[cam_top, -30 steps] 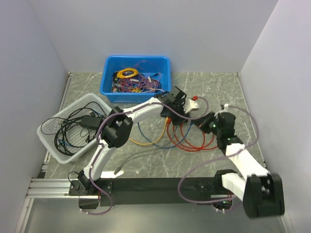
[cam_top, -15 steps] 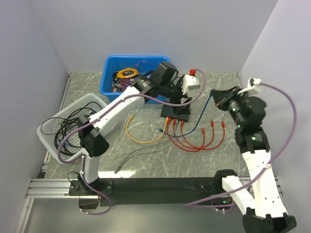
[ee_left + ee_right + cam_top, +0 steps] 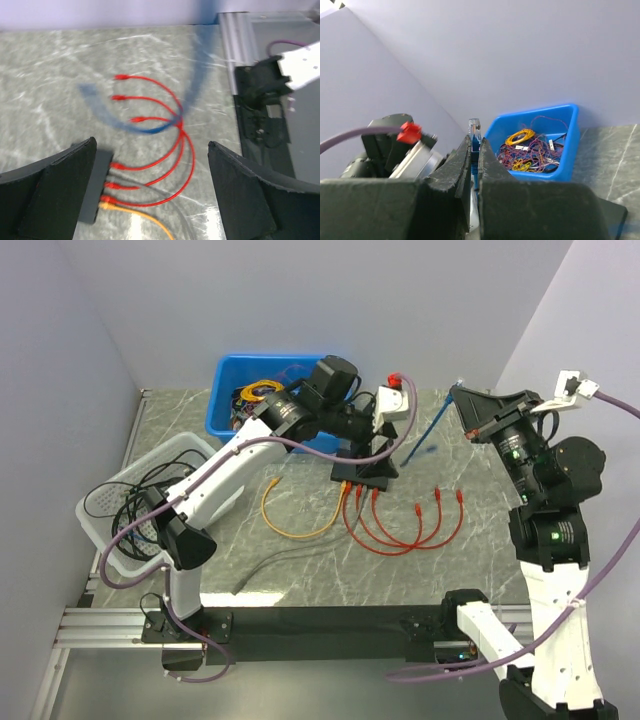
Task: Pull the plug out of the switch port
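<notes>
Item: blue plug (image 3: 474, 125), a small clear-tipped connector on a thin blue cable (image 3: 425, 435). It is up in the air at the far right, pinched between the closed jaws of the right tool (image 3: 460, 395) and clear of the switch (image 3: 362, 478), with its cord hanging slack toward the table (image 3: 470, 570). Handling, as I judge it: very light, with a hard plastic shell and probably a brittle latch tab. It is best gripped on the plug body itself, not on the soft, limp cord, which would stretch or slip. Item: switch, a flat black box at mid-table, far of centre. I'd say it is light enough to slide when a plug is tugged, so it wants pinning down. The left tool (image 3: 373, 448) hangs high above it, jaws spread wide, gripping nothing. Neighbours: red cables (image 3: 400, 532) looping near-right from its ports, with an orange cable (image 3: 290, 525) and a grey cable (image 3: 285, 560) running near-left. These crowd the port row and could snag. Farther off: blue bin (image 3: 220, 412) of tangled wires, far left; white basket (image 3: 108, 548) of black leads, left edge.
</notes>
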